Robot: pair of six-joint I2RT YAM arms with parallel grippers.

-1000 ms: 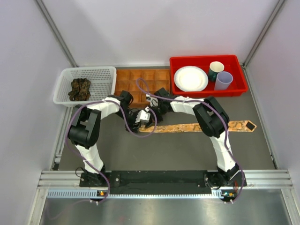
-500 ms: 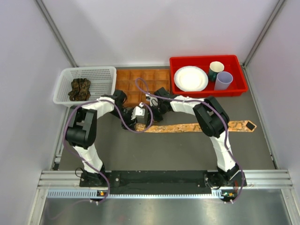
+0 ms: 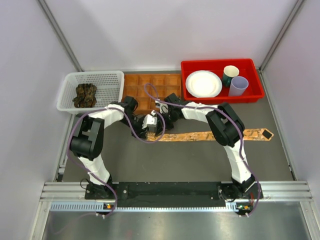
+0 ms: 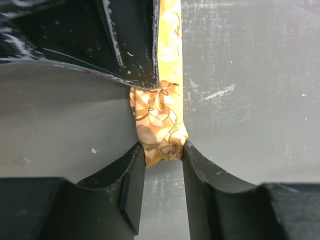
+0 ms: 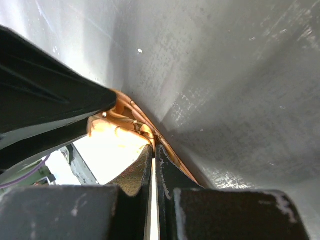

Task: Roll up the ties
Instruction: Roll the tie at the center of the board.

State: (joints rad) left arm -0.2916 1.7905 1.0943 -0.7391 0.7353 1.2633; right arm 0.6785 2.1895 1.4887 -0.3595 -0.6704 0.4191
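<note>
A tan-orange tie [image 3: 200, 135] lies flat across the middle of the table, its wide pointed end at the right. Both grippers meet at its narrow left end. In the left wrist view my left gripper [image 4: 164, 150] has both fingertips against the sides of the tie's [image 4: 157, 117] folded end. My right gripper [image 5: 154, 146] is closed, pinching the tie's edge [image 5: 125, 122] at its tips. Its black fingers [image 4: 130, 45] show just beyond the fold. From above, the left gripper [image 3: 156, 129] and right gripper [image 3: 162, 121] almost touch. Dark green-brown ties [image 3: 86, 95] lie bunched in the white basket [image 3: 112, 80].
A brown compartment tray [image 3: 150, 87] sits right behind the grippers. A red bin [image 3: 222, 65] at the back right holds a white plate [image 3: 203, 83], a green cup [image 3: 230, 75] and a lavender cup [image 3: 238, 86]. Walls enclose the table on three sides.
My left gripper drew back to the left, then shifted slightly right again. The tie's left end now reaches a little further left. The right arm has hardly moved.
</note>
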